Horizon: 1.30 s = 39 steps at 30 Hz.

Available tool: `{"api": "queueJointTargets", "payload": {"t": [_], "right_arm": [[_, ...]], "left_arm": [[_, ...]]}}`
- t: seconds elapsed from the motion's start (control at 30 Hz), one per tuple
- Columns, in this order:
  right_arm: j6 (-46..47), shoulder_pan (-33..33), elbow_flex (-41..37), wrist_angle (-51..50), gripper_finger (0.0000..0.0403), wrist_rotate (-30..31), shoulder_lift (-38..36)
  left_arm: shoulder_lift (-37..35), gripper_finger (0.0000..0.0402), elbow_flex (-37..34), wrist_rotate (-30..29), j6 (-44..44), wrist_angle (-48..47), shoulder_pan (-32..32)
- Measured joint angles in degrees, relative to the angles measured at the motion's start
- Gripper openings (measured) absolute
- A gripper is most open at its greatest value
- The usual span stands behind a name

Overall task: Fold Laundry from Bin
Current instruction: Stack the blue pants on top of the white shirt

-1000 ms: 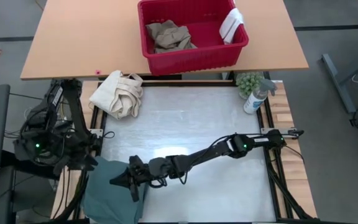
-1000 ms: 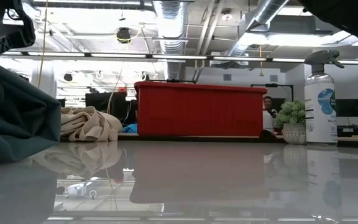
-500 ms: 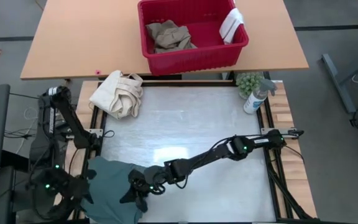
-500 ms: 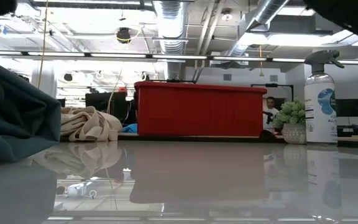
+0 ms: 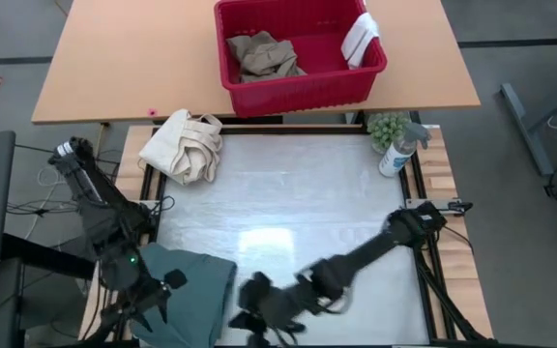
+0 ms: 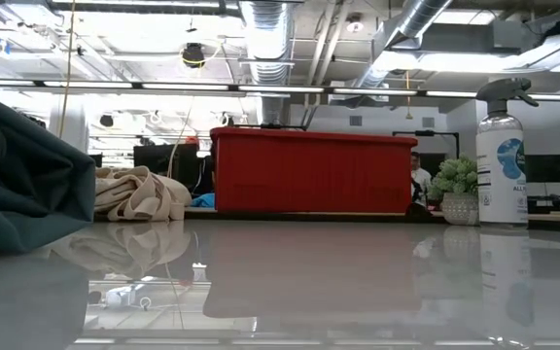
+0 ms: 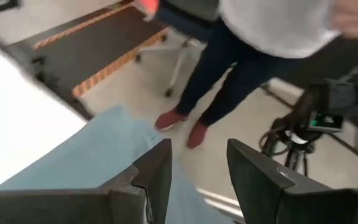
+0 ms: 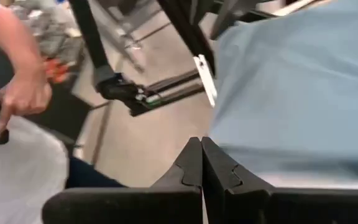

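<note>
The teal-green garment (image 5: 190, 302) lies in a heap on the table's near left corner and also shows in the low view (image 6: 17, 175). My left gripper (image 7: 197, 168) is open above the garment's left edge (image 7: 98, 149); I cannot tell whether it touches the cloth. My right gripper (image 8: 201, 163) is shut and empty at the near edge, just right of the garment (image 8: 291, 87). The red bin (image 5: 303, 92) stands on the far wooden table. It holds tan trousers (image 5: 264, 53), and a small white cloth (image 5: 361, 37) hangs over its right rim. The white towel is this cloth.
A cream canvas bundle with loop handles (image 5: 187, 145) lies at the far left of the table. A spray bottle (image 5: 399, 150) and a small plant (image 5: 387, 126) stand at the far right. A person stands off the near edge, a hand (image 8: 20, 93) and legs (image 7: 229, 68) showing.
My right gripper has drawn back off the teal garment toward the near edge and the right, and now stands clear of it. My left arm has swung toward the near edge, bringing its gripper over the garment's left side. The garment stays at the near left corner.
</note>
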Motion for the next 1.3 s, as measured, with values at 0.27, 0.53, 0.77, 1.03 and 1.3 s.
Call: {"api": "queueJointTargets", "payload": {"t": [0.27, 0.53, 0.77, 1.03, 1.3], "right_arm": [[8.9, 5.8, 0.0, -6.1, 0.0020, 18.2, -2.6], [15.6, 5.8, 0.0, -9.0, 0.0020, 19.5, -1.9], [15.7, 4.4, 0.0, -10.2, 0.0020, 19.5, -2.0], [15.7, 3.0, 0.0, -12.7, 0.0021, 19.5, -2.0], [15.7, 2.3, 0.0, -15.0, 0.0021, 19.4, -2.0]], "left_arm": [[-7.6, 0.0141, -18.8, 5.2, -2.1, 23.2, 6.2], [-10.2, 0.0141, -36.1, 9.6, -11.0, 48.8, 8.5], [-6.0, 0.0141, -43.7, 2.2, -6.3, 58.3, 8.5], [7.5, 0.0141, -44.0, 2.1, -2.9, 67.4, 6.8], [24.3, 0.0141, -43.9, -0.4, -3.4, 83.2, 6.7]]}}
